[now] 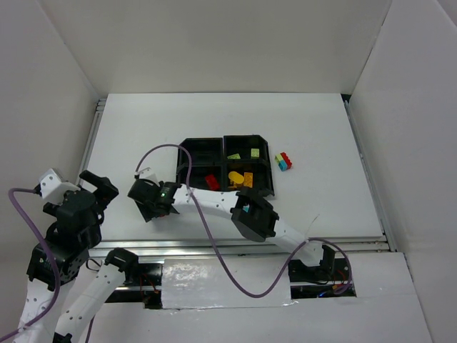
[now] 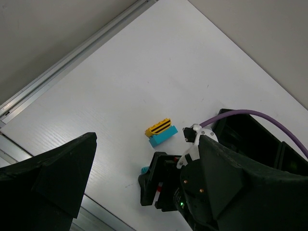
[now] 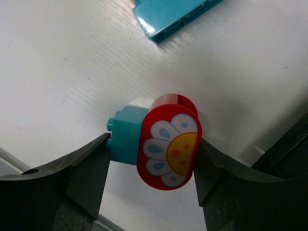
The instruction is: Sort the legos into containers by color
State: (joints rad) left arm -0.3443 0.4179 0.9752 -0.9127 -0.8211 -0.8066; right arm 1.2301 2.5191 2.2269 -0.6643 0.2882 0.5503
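A red rounded plastic brick [image 3: 168,144], its face printed with a flower of white-and-blue petals round a yellow, red-dotted centre, was joined to a small cyan plastic brick [image 3: 126,142]. The right gripper [image 3: 151,154] was clamped, fingers wide apart, on the pair, low over the white ribbed table [image 1: 143,128], left of the black plastic four-compartment tray [image 1: 203,153]. The left gripper [image 1: 100,189] gaped wide. Nearby lay a yellow-on-cyan brick stack [image 2: 161,133]. White walls [image 1: 214,43] enclosed the table.
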